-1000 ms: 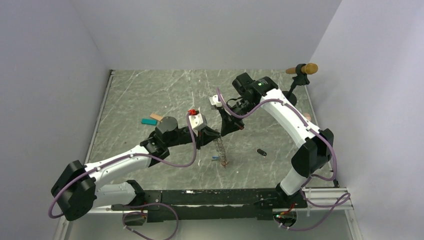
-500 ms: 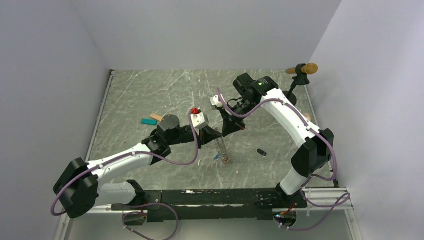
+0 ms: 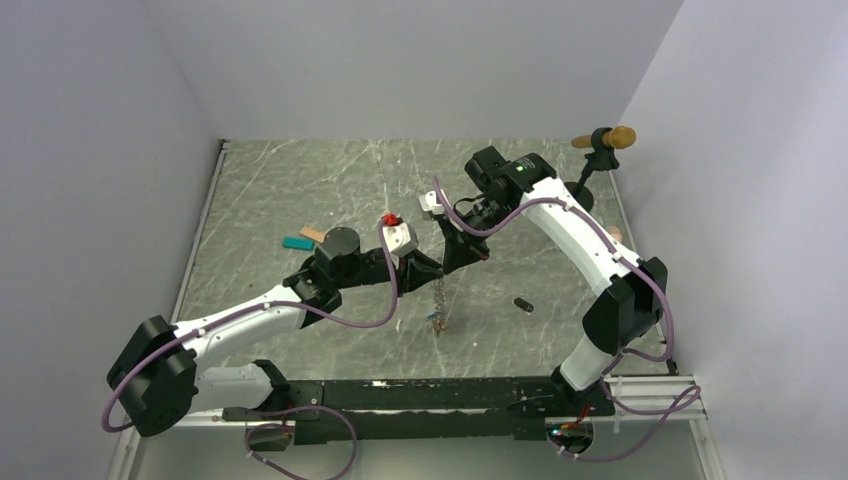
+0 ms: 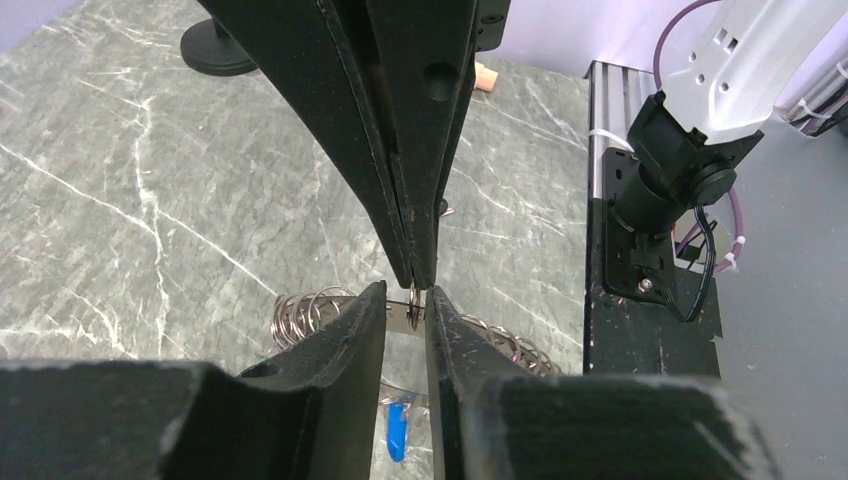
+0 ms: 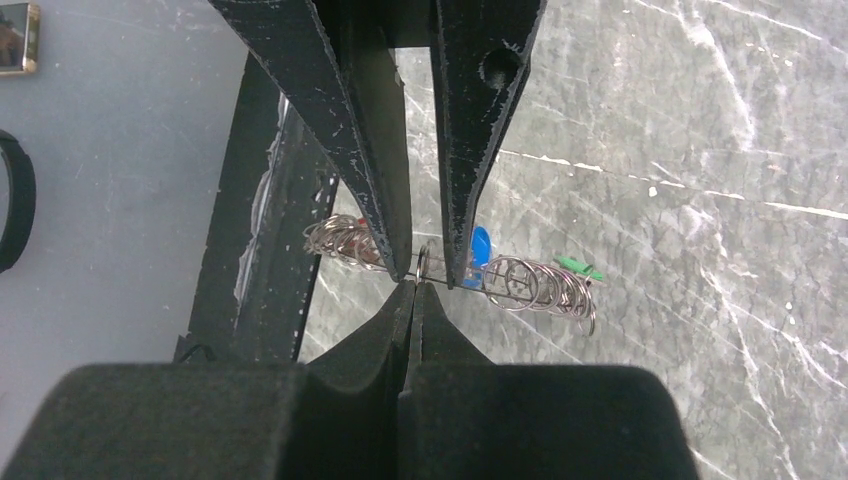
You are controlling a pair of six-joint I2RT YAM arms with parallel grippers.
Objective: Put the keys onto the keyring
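Observation:
The keyring (image 3: pixel 438 300), a loop of wire strung with silver rings, hangs between the two gripper tips above the table. My right gripper (image 3: pixel 450 266) is shut on one of the keyring's small rings; its tips show in the right wrist view (image 5: pixel 412 287). My left gripper (image 3: pixel 431 269) is narrowly open, its jaws straddling one small ring without pinching it, as the left wrist view (image 4: pixel 407 296) shows. A blue key (image 5: pixel 480 245) and a green key (image 5: pixel 578 266) hang on the keyring (image 5: pixel 540 285). The blue key (image 4: pixel 397 436) shows below the left jaws. A black key (image 3: pixel 522 303) lies loose on the table.
A teal block (image 3: pixel 297 243) and a tan block (image 3: pixel 313 234) lie left of the left arm. A black round-based stand (image 3: pixel 598 150) with a tan top is at the back right. The black base rail (image 3: pixel 430 395) runs along the near edge.
The keyring's lower end has swung left; it now hangs straight down. The left arm has shifted slightly. The right arm has held still.

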